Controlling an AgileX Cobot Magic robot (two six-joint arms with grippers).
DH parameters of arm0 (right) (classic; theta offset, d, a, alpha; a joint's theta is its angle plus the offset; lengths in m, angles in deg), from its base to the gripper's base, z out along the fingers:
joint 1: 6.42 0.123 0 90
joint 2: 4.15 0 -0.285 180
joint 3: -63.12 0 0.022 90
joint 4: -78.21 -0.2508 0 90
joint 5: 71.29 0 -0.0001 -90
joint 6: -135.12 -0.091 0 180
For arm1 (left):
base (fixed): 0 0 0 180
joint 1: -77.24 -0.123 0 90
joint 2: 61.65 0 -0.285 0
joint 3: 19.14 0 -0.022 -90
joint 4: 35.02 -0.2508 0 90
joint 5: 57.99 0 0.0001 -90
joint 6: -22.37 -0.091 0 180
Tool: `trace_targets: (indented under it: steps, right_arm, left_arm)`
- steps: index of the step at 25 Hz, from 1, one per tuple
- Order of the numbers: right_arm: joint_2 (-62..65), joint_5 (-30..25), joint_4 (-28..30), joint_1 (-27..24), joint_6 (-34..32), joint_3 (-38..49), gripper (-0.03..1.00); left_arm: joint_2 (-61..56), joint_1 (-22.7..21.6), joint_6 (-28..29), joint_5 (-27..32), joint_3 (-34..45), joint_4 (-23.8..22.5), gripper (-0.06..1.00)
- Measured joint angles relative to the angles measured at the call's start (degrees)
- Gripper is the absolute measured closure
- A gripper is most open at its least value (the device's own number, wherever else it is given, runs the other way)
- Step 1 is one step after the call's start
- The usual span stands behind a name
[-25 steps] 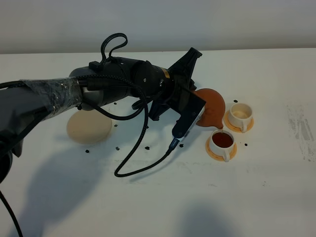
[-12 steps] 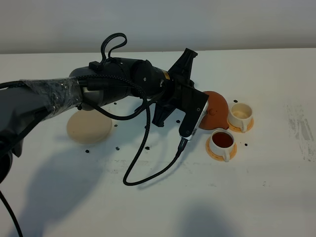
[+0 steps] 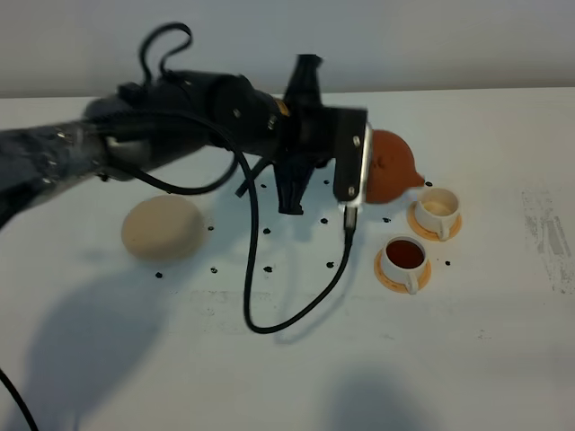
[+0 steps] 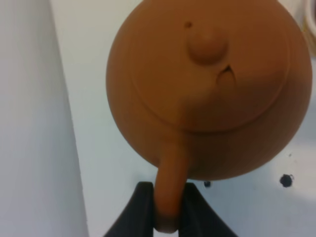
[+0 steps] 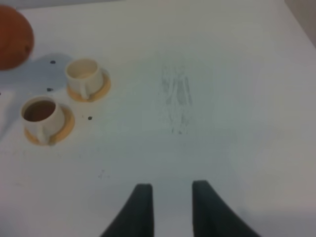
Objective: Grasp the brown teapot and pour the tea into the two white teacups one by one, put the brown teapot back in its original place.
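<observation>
The brown teapot [image 3: 389, 169] hangs above the table just behind the two white teacups, its spout pointing toward the far one. My left gripper [image 4: 168, 210] is shut on the teapot's straight handle [image 4: 170, 187]; the lid knob [image 4: 207, 43] faces the wrist camera. The near teacup [image 3: 404, 256] holds brown tea on its orange saucer. The far teacup [image 3: 437, 207] looks pale inside; I cannot tell whether it holds tea. The cream coaster [image 3: 162, 227] lies bare at the left. My right gripper [image 5: 170, 207] is open and empty, apart from both cups [image 5: 84, 75] [image 5: 42, 114].
The left arm [image 3: 207, 112] reaches across the middle, and its black cable [image 3: 269, 305] loops down onto the table in front of it. Small dark specks dot the white table [image 3: 296, 377]. Grey scuff marks [image 3: 548, 238] lie at the right.
The left arm rose and swung toward the back, lifting the teapot from its tilt over the near cup to a higher spot behind the far cup. The cable swung with it.
</observation>
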State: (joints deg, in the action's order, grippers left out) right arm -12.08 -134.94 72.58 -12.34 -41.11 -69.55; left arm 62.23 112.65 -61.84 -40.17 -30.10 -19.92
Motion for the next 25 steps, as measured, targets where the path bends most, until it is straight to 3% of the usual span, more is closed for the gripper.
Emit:
trace_targets:
  steps: [5,10,13,21,25]
  right_arm:
    - [0.0,0.0,0.0,0.0,0.0,0.0,0.75]
    - [0.0,0.0,0.0,0.0,0.0,0.0,0.75]
    - [0.0,0.0,0.0,0.0,0.0,0.0,0.75]
    - [0.0,0.0,0.0,0.0,0.0,0.0,0.75]
    - [0.0,0.0,0.0,0.0,0.0,0.0,0.75]
  left_arm:
    - [-1.88,-0.67,20.65,6.53,0.0,-4.64,0.85]
    - [-2.93,-0.84,33.61,16.52,0.0,-7.72,0.85]
    - [-4.01,-0.84,38.68,18.91,1.78,-8.58,0.85]
    - [-6.32,-0.88,45.81,17.71,11.33,-8.76,0.85]
    - [-6.32,-0.88,53.37,17.88,11.94,-8.76,0.85]
